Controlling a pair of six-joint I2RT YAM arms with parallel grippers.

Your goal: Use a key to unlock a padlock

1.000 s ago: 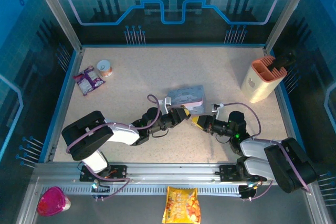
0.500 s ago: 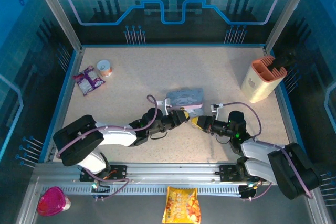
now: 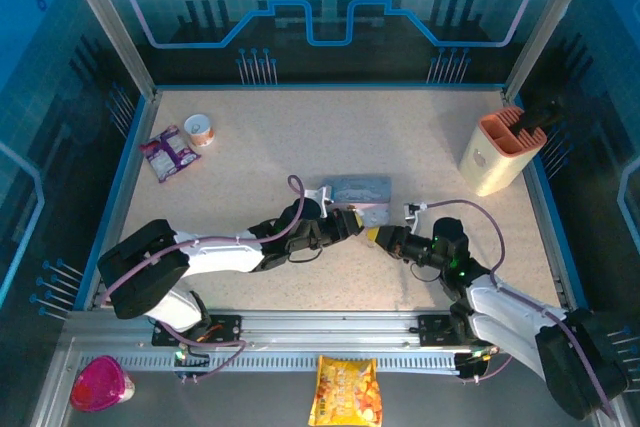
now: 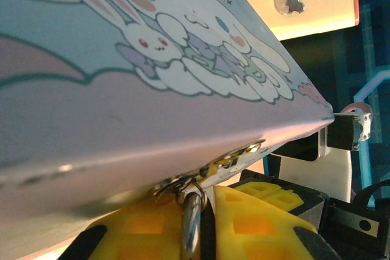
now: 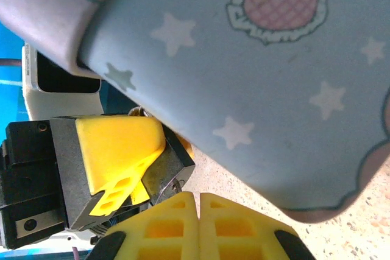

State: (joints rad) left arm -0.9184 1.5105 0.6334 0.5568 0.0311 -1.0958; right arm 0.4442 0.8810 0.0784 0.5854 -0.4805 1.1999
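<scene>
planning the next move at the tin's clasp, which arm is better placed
Left, likely: the left gripper pinches a thin metal piece at the clasp of the tin. The right gripper sits beside it, pads together, nothing visible between.

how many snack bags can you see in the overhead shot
2. A purple packet lies far left on the table; a yellow bag sits in front of the rail, off the table. The tin could hide another.
</scene>
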